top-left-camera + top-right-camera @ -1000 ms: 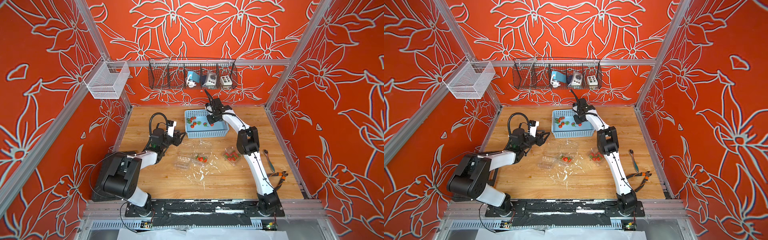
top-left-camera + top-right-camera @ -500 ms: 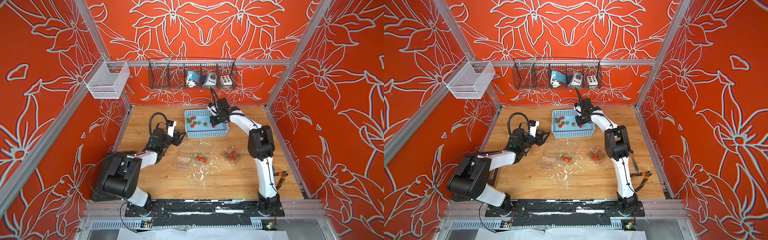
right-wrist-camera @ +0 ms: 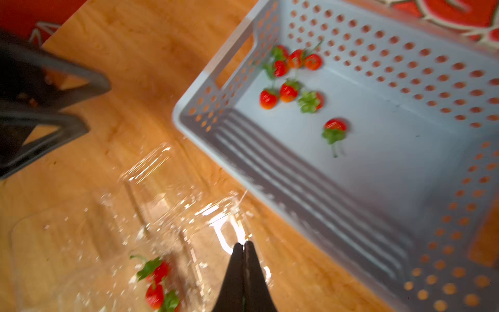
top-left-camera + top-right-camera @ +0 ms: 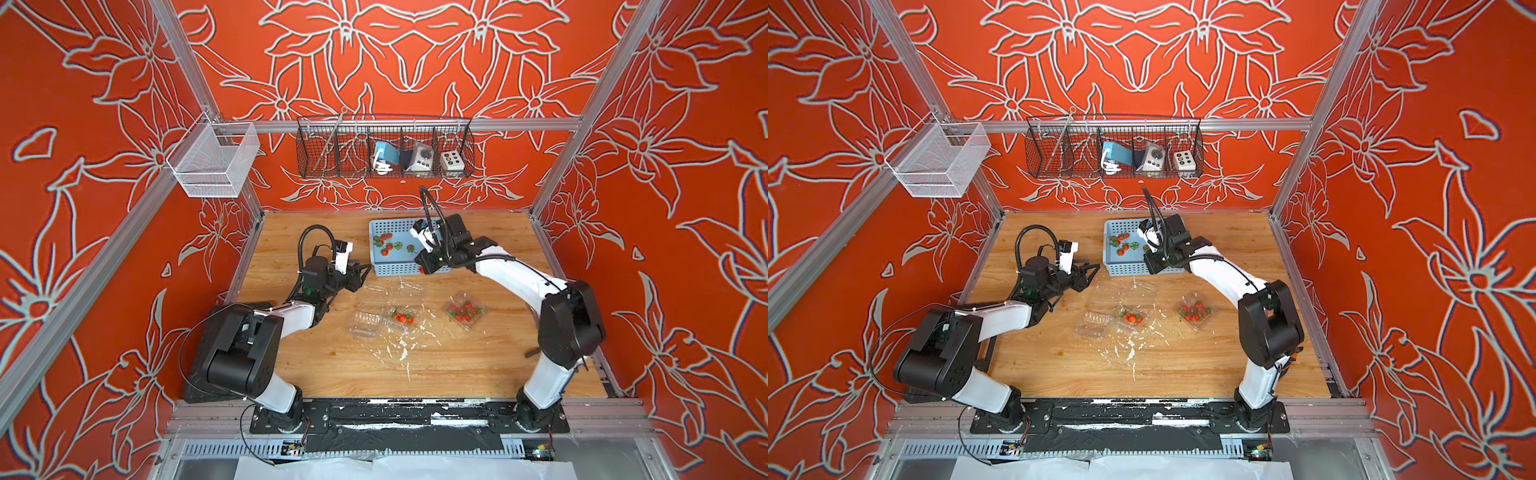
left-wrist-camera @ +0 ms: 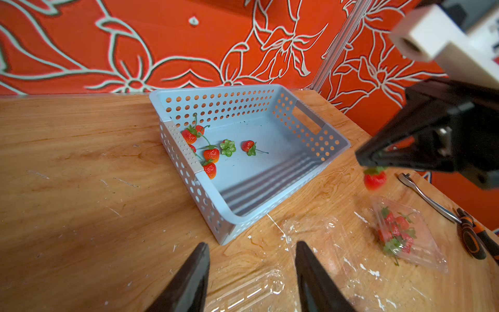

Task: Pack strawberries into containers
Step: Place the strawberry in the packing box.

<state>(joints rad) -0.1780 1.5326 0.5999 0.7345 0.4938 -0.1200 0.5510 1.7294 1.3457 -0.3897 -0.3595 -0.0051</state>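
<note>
Wooden bench point(image 5: 81, 162) | strawberries point(image 5: 211, 154) red, green-capped: some in far blue basket point(image 5: 216, 108), others in clear containers point(image 5: 429, 251) | right tool point(image 3: 243, 251) pinching one strawberry point(image 5: 374, 180) by its cap | left tool point(image 5: 251, 244) spread, empty

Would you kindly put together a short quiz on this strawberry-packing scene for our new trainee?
1. True or false: the right gripper holds a strawberry.
2. Where do the loose berries lie? A) in the blue basket; B) in the wire basket; C) on the bare table.
3. Fill in: the left gripper has its jaws ___.
Key: 1 true; 2 A; 3 open.
</note>
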